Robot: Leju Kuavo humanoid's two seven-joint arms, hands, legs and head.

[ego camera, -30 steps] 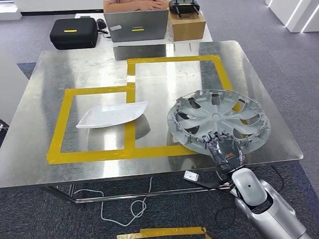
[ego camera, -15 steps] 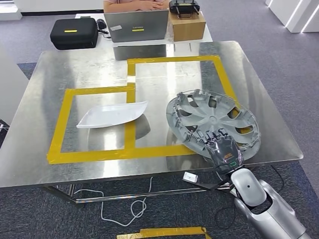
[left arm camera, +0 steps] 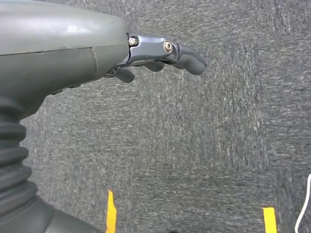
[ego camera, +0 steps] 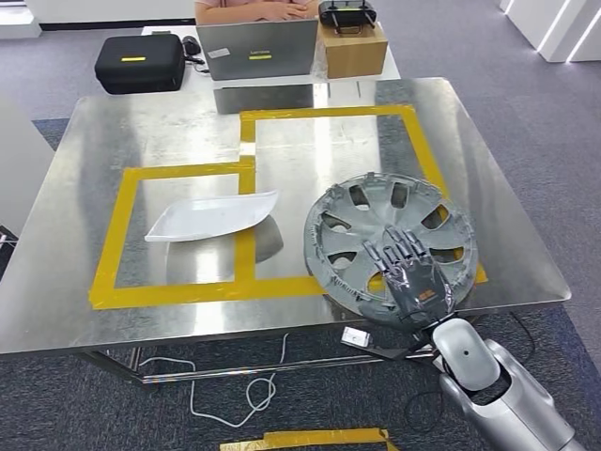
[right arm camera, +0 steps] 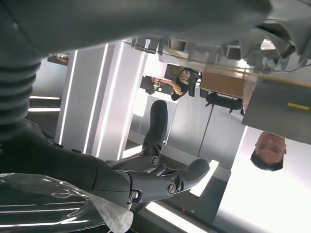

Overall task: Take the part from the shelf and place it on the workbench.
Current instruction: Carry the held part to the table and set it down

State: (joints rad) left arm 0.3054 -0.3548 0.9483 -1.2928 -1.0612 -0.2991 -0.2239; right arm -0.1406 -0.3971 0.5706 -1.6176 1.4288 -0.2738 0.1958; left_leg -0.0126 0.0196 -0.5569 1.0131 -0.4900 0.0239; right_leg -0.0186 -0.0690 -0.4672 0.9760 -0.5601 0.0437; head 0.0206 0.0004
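Shiny metal surface marked with yellow tape rectangles, grey carpet around. Grey wheel cover near the front right corner, lying across the tape, front rim partly hidden under the right robot hand. Fingers stretched flat over the cover, no longer holding it; underside of the hand hard to see. Left robot hand above the carpet, fingers apart, holding nothing. White tray in the left rectangle, well apart. Laptop and black case beyond the far edge.
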